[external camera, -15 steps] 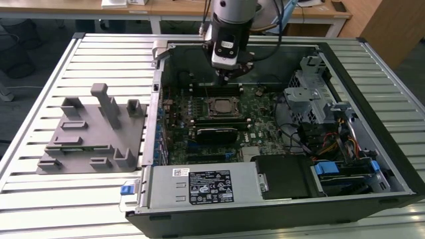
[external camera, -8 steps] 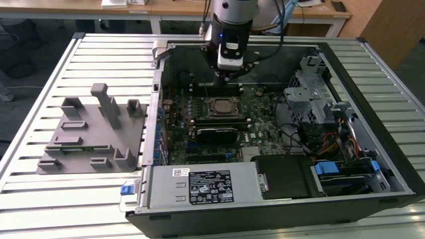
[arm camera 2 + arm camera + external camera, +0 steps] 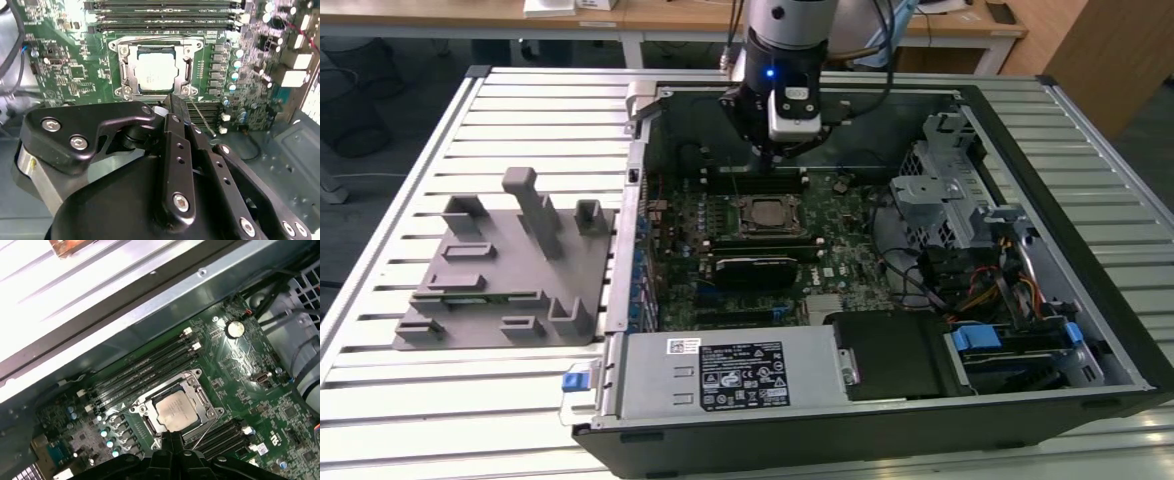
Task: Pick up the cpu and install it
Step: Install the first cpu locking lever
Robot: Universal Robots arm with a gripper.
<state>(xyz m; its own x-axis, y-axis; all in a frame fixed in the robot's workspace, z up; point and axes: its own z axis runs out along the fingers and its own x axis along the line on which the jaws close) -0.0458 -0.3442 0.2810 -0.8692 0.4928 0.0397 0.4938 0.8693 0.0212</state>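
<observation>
An open black computer case [image 3: 881, 440] lay on a slatted metal desk [image 3: 534, 110], directly under the end effector. Inside it, a green motherboard [image 3: 841, 255] filled the floor of the case, its square socket frame [image 3: 765, 215] just below the end effector and rows of long memory slots [image 3: 145, 365] running beside that frame. A silver power supply box [image 3: 720, 375] sat along the case edge well away from the end effector. A metal drive cage [image 3: 947, 190] and a bundle of coloured cables [image 3: 981, 290] stood off to the exterior view's right. A grey plastic fixture [image 3: 507, 270] rested on the desk outside the case, well apart.
</observation>
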